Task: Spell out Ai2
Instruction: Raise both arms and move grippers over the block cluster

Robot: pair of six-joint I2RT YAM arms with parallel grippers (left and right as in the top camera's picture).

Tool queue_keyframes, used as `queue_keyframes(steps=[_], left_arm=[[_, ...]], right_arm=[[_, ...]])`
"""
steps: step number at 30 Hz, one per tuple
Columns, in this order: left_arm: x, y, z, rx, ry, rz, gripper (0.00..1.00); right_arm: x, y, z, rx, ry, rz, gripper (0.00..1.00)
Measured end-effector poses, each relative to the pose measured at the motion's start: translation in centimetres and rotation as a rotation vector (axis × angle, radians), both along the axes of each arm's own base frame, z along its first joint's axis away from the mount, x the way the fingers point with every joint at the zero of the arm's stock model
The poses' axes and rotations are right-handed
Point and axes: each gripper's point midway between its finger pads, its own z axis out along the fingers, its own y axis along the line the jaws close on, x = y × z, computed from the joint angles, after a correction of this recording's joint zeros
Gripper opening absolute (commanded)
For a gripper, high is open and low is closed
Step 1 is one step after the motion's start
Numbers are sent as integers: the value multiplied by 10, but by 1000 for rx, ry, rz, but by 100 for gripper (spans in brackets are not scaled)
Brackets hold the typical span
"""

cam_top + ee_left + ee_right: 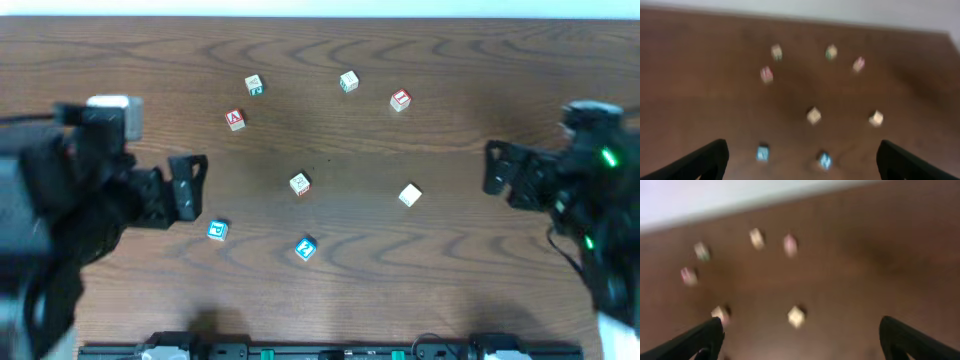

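Wooden table carries eight cube blocks, scattered apart and with no long axis. The red "A" block sits nearly square at back left, and the blue "2" block is turned diamond-wise near the front. Left gripper and right gripper hover at the sides — both spread wide, empty.

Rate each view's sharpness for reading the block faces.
Overhead: sharp mid-table, the red A block and blue 2 block are readable; the left arm and right arm look smeared. Left wrist: soft throughout, the blocks are coloured smudges with no legible letters. Right wrist: blurriest, streaked.
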Motion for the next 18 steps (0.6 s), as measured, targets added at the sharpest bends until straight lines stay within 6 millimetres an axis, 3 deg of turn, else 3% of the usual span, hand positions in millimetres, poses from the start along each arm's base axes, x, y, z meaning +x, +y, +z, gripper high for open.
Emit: queue_keyframes(steps=[3, 7, 12, 18], left_arm=[[8, -2, -36, 2, 200, -10, 96], [27, -4, -66, -2, 348, -8, 95], [42, -6, -100, -12, 516, 0, 95], [42, -13, -128, -22, 678, -41, 95]], right_arm=[[16, 5, -45, 21, 197, 20, 99], [26, 14, -88, 63, 389, 44, 99], [31, 30, -124, 145, 548, 97, 99], [29, 43, -150, 142, 665, 183, 99]])
